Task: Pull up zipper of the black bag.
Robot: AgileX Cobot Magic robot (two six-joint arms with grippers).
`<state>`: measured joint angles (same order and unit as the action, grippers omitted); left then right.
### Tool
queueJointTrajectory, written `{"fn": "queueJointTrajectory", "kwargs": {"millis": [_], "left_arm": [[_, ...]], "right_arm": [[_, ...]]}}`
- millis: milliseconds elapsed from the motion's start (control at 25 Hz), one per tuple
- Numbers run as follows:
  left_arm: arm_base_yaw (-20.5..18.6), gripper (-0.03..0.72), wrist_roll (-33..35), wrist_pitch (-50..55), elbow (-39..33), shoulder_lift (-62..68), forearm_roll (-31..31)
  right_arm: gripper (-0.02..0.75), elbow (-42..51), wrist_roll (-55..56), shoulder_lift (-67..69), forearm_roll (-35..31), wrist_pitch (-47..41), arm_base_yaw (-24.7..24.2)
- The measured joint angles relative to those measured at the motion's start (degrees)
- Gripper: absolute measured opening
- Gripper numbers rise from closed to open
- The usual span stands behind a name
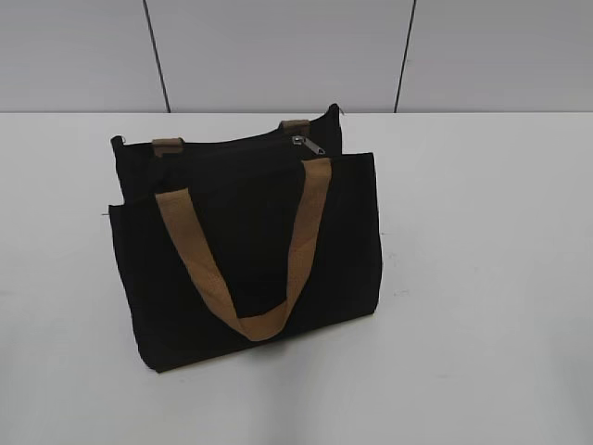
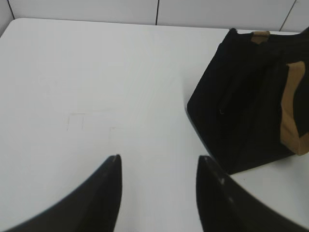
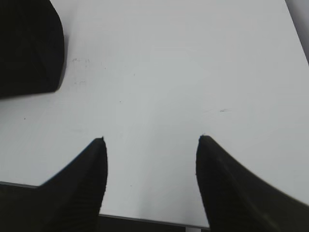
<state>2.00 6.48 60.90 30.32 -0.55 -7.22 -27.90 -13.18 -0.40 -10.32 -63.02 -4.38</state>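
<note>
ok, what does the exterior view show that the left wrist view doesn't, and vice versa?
Only the exterior view: the zipper pull at the right end of the black bag's top edge, the whole front handle hanging down in a loop, and the stubs of the rear handle. No arm shows there.

Only the left wrist view: the left tool, open, over bare table, apart from the bag at its right.

Both: the bag standing on the white table, part of its tan webbing, and the panelled wall behind.
</note>
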Motion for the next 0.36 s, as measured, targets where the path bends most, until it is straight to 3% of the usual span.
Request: {"fn": "queueJointTrajectory", "kwargs": {"millis": [360], "left_arm": [[0.00,0.344,-0.02,0.00,0.00,0.00,0.00]], "right_arm": [[0.454,0.00,-0.05,0.00,0.00,0.00,0.00]]}}
